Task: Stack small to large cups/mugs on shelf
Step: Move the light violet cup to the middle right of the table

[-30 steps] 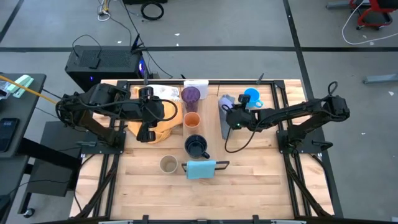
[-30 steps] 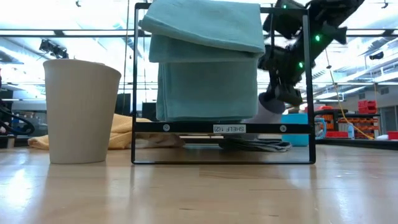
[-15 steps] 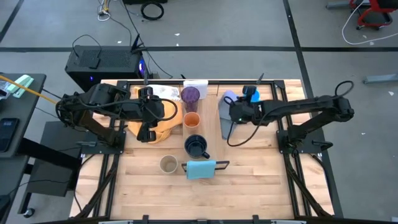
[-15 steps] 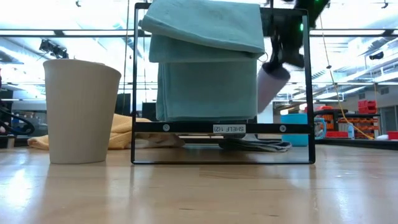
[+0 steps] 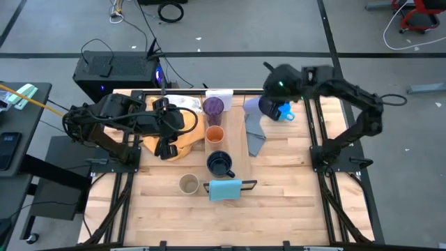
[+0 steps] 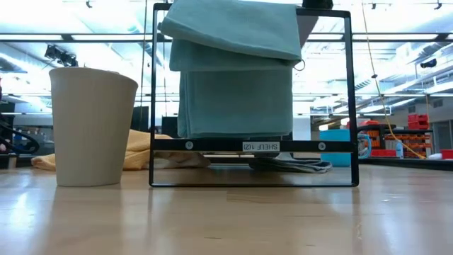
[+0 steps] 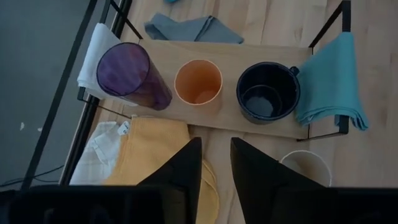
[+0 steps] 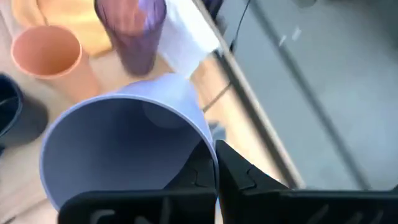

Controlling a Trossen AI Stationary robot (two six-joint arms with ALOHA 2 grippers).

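Overhead, the right gripper (image 5: 268,106) hangs near the table's far edge, its jaws clamped on the rim of the lavender cup (image 5: 255,107), with the bright blue mug (image 5: 281,111) just beside it. On the shelf (image 5: 237,136) stand the purple tumbler (image 5: 213,107), the orange cup (image 5: 215,134) and the navy mug (image 5: 220,164) in a row; the beige cup (image 5: 188,183) sits on the table by the shelf's near end. The left gripper (image 5: 164,148) waits over the yellow cloth (image 5: 187,139).

At table height, the beige cup stands left of the shelf's frame and a draped blue towel (image 6: 233,64).

From the left wrist, its jaws stand slightly apart, apparently holding nothing.

From the right wrist, the lavender cup fills the foreground, pinched at its rim.
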